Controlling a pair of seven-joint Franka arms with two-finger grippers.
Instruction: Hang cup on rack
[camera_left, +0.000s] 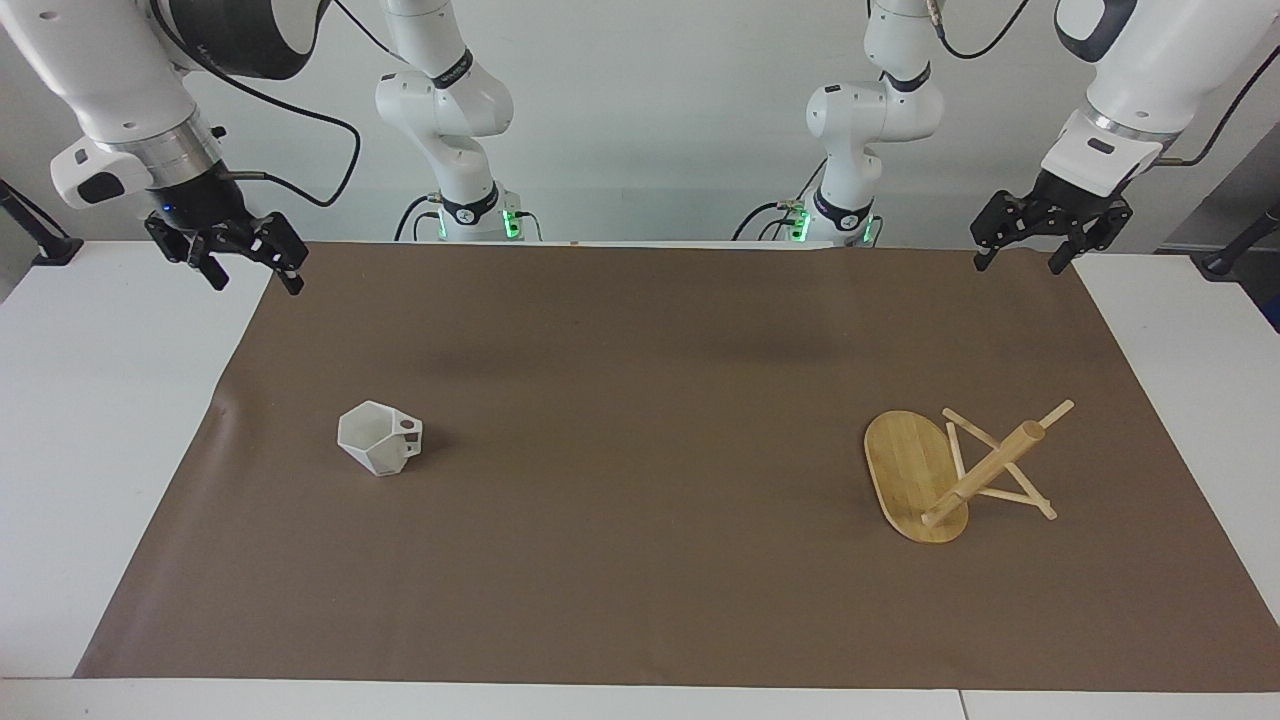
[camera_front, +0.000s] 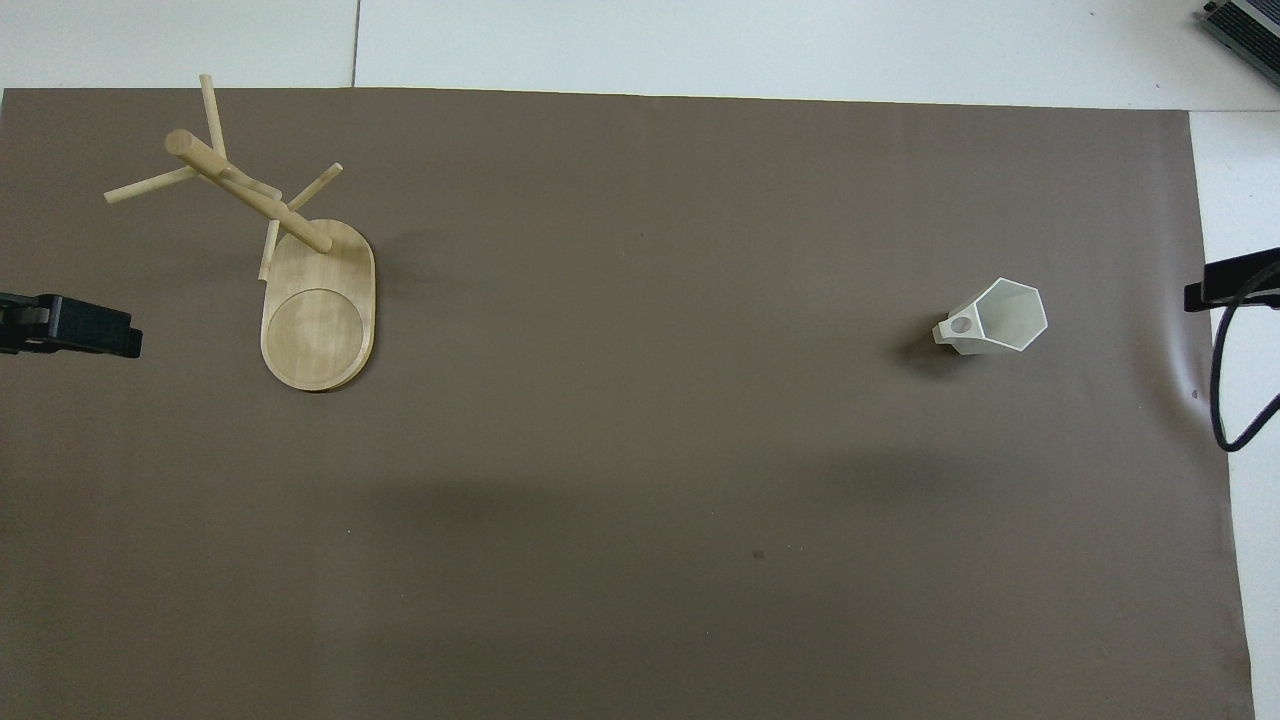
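Note:
The cup (camera_left: 378, 437) is a small white faceted mug and stands upright on the brown mat toward the right arm's end of the table. Its pierced handle points toward the left arm's end, as the overhead view (camera_front: 1000, 317) also shows. The rack (camera_left: 915, 475) is a bamboo mug tree with an oval base, a thick post and thin crossing pegs. It stands toward the left arm's end and also shows in the overhead view (camera_front: 320, 310). My right gripper (camera_left: 252, 277) is open and empty, raised by the middle of the mat's end edge. My left gripper (camera_left: 1022, 262) is open and empty, raised by the middle of the mat's other end.
A brown mat (camera_left: 640, 400) covers most of the white table (camera_left: 90, 420). White table strips lie at both ends. A black cable (camera_front: 1222, 400) hangs by the right arm's end.

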